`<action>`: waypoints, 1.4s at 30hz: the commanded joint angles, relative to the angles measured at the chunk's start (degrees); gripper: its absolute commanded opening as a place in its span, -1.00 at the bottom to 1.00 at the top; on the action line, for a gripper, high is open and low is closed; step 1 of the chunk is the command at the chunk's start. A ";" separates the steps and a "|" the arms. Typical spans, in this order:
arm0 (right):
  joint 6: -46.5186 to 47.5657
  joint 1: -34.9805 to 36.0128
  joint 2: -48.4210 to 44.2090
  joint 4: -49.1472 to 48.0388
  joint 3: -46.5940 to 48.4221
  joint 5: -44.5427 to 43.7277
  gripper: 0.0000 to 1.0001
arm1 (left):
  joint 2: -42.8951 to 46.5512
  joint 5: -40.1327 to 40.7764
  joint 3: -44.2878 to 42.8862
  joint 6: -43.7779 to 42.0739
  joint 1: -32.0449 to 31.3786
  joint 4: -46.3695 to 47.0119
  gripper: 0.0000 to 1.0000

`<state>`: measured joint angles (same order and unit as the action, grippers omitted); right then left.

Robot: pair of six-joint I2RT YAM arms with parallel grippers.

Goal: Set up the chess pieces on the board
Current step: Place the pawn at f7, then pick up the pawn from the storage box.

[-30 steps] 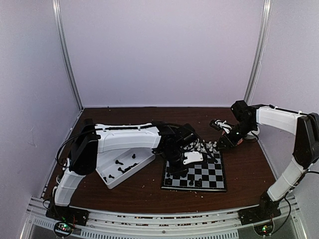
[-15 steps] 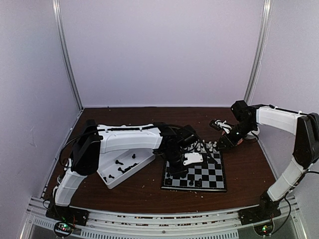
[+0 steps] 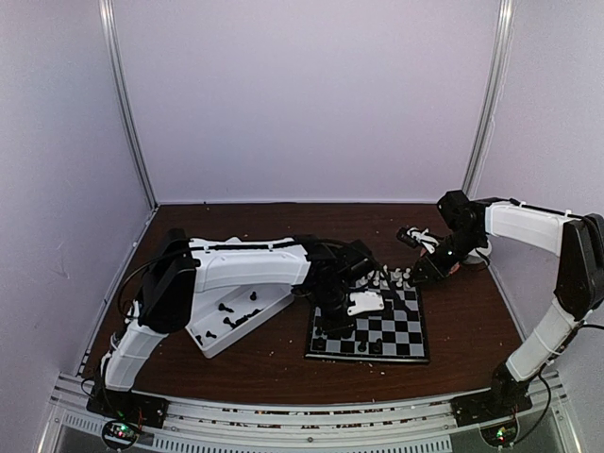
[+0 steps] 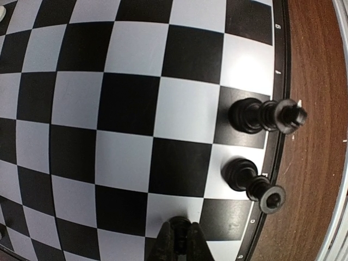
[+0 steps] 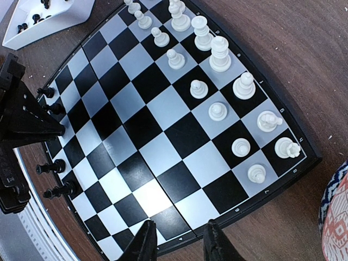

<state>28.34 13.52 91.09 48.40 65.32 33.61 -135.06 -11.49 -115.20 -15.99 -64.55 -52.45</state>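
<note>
The board [image 3: 396, 332] lies on the brown table right of centre. My left gripper [image 4: 180, 235] is shut on a small black chess piece [image 4: 181, 224], low over a white square by the board's near-left edge [image 4: 130, 103]. Its place in the top view is [image 3: 328, 321]. Two black pieces [image 4: 265, 116] [image 4: 250, 179] stand on the edge row beside it. A few more black pieces [image 5: 51, 166] show along that row in the right wrist view. My right gripper [image 5: 179, 239] is open and empty above the board's right edge [image 5: 163, 136], near the far right corner [image 3: 415, 276].
A white tray [image 3: 236, 316] with several loose black pieces sits left of the board. White pieces [image 5: 217, 54] fill the two far rows. The left arm's black wrist [image 5: 22, 119] hangs over the board's left side. A red-patterned object [image 5: 334, 217] lies right of the board.
The left arm has shifted slightly to the right, its gripper staying shut on the piece. The right arm has not moved.
</note>
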 commanded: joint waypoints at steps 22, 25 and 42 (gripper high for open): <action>0.64 0.27 -0.37 1.03 0.82 -0.12 -0.37 | 12.03 5.71 1.46 -0.02 -0.22 2.46 -0.29; 0.59 0.28 -0.47 1.13 0.81 -0.07 -0.37 | 18.99 11.52 6.37 3.69 0.10 2.52 -0.27; 0.64 0.44 1.13 1.70 1.64 1.27 -0.38 | 45.66 17.34 46.85 24.34 17.52 0.06 -0.28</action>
<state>28.56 13.54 91.55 49.45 65.43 34.06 -93.54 7.94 -72.60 9.54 -49.82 -52.45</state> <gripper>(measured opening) 0.314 0.348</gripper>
